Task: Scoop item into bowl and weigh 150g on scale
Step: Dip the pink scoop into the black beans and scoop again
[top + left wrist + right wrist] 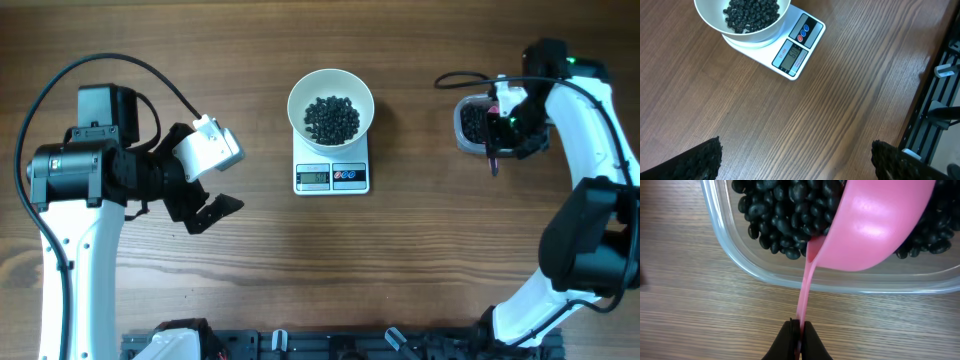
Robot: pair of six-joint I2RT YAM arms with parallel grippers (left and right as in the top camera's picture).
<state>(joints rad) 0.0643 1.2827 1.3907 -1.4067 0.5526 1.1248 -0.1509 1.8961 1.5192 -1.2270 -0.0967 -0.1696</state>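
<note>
Brown wood makes up the table (400,270) under everything. On the left side, the left gripper (797,167) hangs over bare wood with its two black fingers (702,160) far apart and nothing between them. It is well apart from the scale (332,155), which sits in the middle. The round white bowl (294,100) stands on top of the scale. A small heap of black beads (331,119) lies in the bowl, covering the bottom but not coming near the rim, so some scooping looks done. On the right is a clear plastic tub (735,250) full of more beads. A pink scoop (875,225) is tipped down into the tub, with its cup among the beads. The right gripper (799,330) is squeezed tight on the scoop's thin handle. I think the robot is getting another scoop, so the job seems to be about halfway. What is left is to carry beads over, pour them in, and stop when the scale shows the right weight. The grey screen (791,55) on the scale is too small and blurry to read, so I cannot tell how much more is needed. The scoop's inside faces away from the wrist camera, so I cannot see if it holds beads. From above, the right arm hides part of the tub.
</note>
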